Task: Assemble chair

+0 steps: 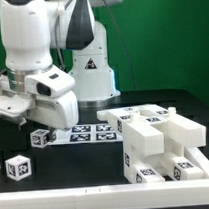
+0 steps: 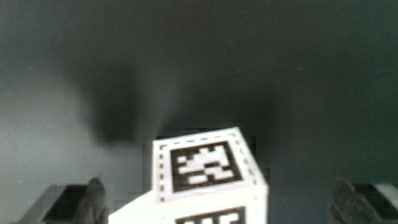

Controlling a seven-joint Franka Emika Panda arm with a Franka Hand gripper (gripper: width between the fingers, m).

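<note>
Chair body (image 1: 160, 139), a stepped white stack of tagged slabs, sits on the dark table (image 1: 98, 193) at the exterior view's right; looks partly built. The marker board (image 1: 89, 131) lies between it and a small tagged block (image 1: 40, 137), which stands under the arm's hand at the exterior view's left.

Wrist view: gripper (image 2: 226, 207) straddles that block, fingers (image 2: 71, 205) wide apart, a gap on each side, nothing clamped.

Step in hand, probably: picking up this piece. Next move calls for closing squarely on its sides, then carrying it to the stack.

More loose blocks (image 1: 18, 168) sit near the exterior view's left edge, one cut off. Fingertips are not clear in the exterior view, and the block's base is cropped in the wrist view.
</note>
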